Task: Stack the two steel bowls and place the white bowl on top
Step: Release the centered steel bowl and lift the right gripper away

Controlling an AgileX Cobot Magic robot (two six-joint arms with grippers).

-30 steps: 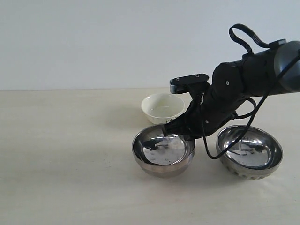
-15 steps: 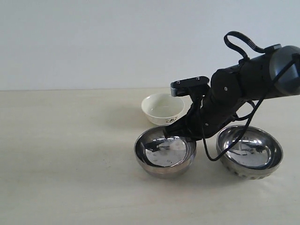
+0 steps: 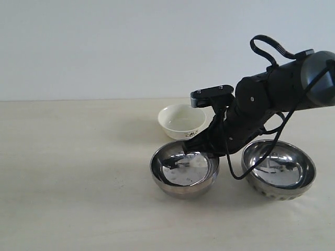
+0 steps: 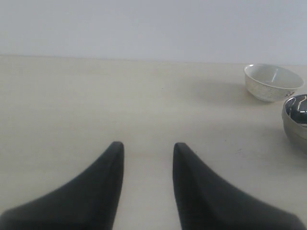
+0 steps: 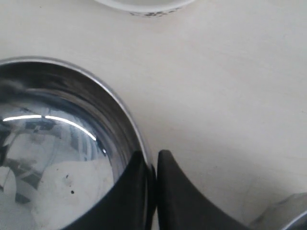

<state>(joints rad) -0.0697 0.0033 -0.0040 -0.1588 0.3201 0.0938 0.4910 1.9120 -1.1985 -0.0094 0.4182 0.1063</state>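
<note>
The smooth steel bowl [image 3: 183, 173] sits at the middle of the table. My right gripper [image 3: 201, 149] is shut on its far right rim, one finger inside and one outside, as the right wrist view shows at the rim [image 5: 129, 120] and gripper [image 5: 152, 155]. The dimpled steel bowl [image 3: 278, 168] rests to its right on the table. The white bowl [image 3: 181, 120] stands just behind the smooth one, its edge [image 5: 144, 5] showing in the right wrist view. My left gripper [image 4: 146, 146] is open over bare table, far from the white bowl [image 4: 272, 82] and the steel bowl [image 4: 296, 122].
The pale tabletop [image 3: 78, 172] stretches wide to the left and in front of the bowls. A black cable [image 3: 267, 44] loops above the right arm. A plain wall stands behind the table.
The smooth steel bowl, held by my right gripper, shifted slightly to the right a second ago; over the last half second nothing has visibly moved.
</note>
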